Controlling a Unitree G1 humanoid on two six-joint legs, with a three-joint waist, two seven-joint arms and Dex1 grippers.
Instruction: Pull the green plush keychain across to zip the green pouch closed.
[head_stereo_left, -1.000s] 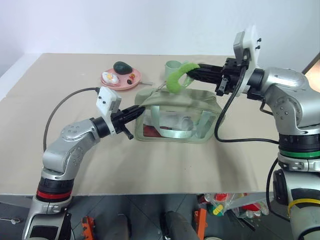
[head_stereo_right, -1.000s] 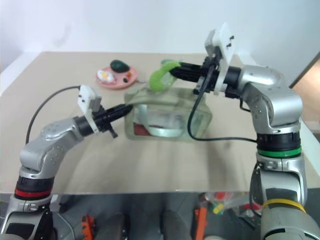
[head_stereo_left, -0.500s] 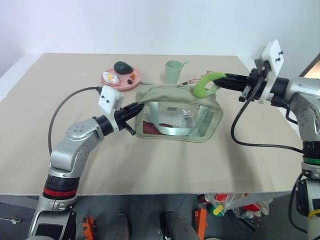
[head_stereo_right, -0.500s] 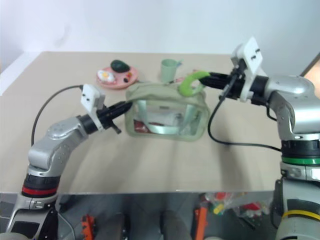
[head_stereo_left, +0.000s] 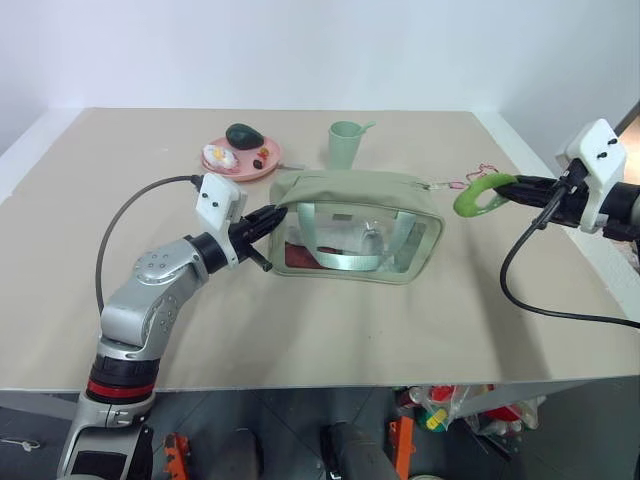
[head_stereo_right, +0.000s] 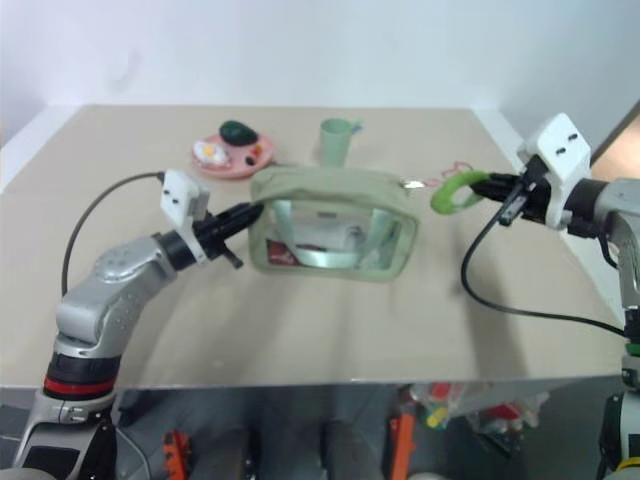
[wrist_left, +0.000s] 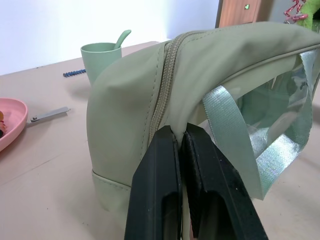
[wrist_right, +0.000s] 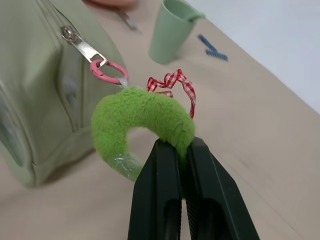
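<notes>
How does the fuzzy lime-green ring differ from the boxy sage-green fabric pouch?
The fuzzy lime-green ring is small, bright and plush; the boxy sage-green fabric pouch is far bigger, duller and smooth, with clear side panels. The ring hangs above the table, pinched by the right gripper; the pouch rests on the table, its end pinched by the left gripper. Both are green, joined at the zipper pull.
</notes>
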